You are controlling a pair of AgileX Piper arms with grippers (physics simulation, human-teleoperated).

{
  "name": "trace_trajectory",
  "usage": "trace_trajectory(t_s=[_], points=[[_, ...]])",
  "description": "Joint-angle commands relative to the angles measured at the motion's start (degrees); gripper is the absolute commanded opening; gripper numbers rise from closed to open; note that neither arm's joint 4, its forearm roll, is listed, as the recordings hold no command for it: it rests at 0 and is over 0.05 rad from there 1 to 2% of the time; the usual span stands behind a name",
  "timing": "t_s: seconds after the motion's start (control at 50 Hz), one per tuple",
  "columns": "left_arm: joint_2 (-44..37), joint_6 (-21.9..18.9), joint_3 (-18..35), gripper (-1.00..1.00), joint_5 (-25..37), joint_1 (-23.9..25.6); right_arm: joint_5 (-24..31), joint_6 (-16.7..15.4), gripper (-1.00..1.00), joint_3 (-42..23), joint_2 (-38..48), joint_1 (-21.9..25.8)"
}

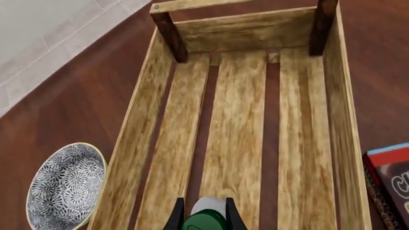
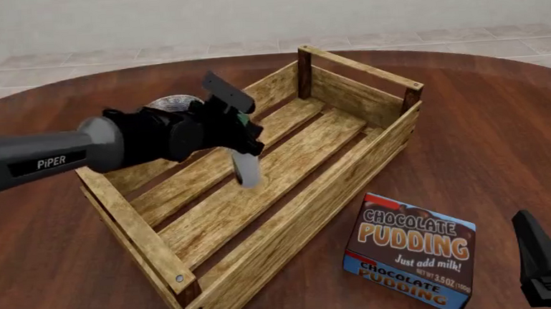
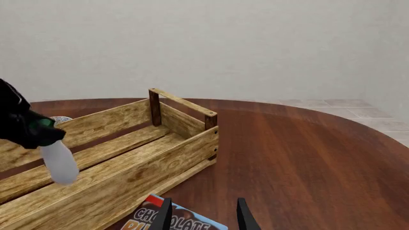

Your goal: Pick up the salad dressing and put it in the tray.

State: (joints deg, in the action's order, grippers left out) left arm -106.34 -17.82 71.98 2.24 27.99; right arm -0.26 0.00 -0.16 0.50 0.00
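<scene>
The left hand [image 2: 238, 121] is closed on the green neck of the salad dressing [image 2: 247, 168], whose white body hangs tilted below its fingers, above the slats inside the tray [image 2: 289, 218] and clear of them. Just beyond that hand, outside the tray wall, sits a patterned bowl [image 1: 64, 186]. The right hand [image 3: 202, 215] hovers low over the bench [image 2: 503, 126] with its fingers spread and nothing between them, the chocolate pudding box [image 2: 413, 261] lying just ahead of it beside the tray.
</scene>
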Motion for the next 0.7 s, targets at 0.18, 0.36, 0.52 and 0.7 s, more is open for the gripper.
trace_trajectory(t_s=[0.18, 0.36, 0.52, 0.7], points=[[-4.2, -0.6, -0.1, -1.00, -1.9, 0.3, 0.0, 0.0, 1.00, 0.0, 0.0, 0.0], [-5.3, -0.5, -0.2, -1.00, -2.3, 0.5, 0.0, 0.0, 1.00, 0.0, 0.0, 0.0], [-6.6, -0.3, 0.3, -1.00, -2.2, 0.5, 0.0, 0.0, 1.00, 0.0, 0.0, 0.0], [-6.9, -0.5, 0.1, -1.00, -2.1, 0.2, 0.0, 0.0, 1.00, 0.0, 0.0, 0.0]])
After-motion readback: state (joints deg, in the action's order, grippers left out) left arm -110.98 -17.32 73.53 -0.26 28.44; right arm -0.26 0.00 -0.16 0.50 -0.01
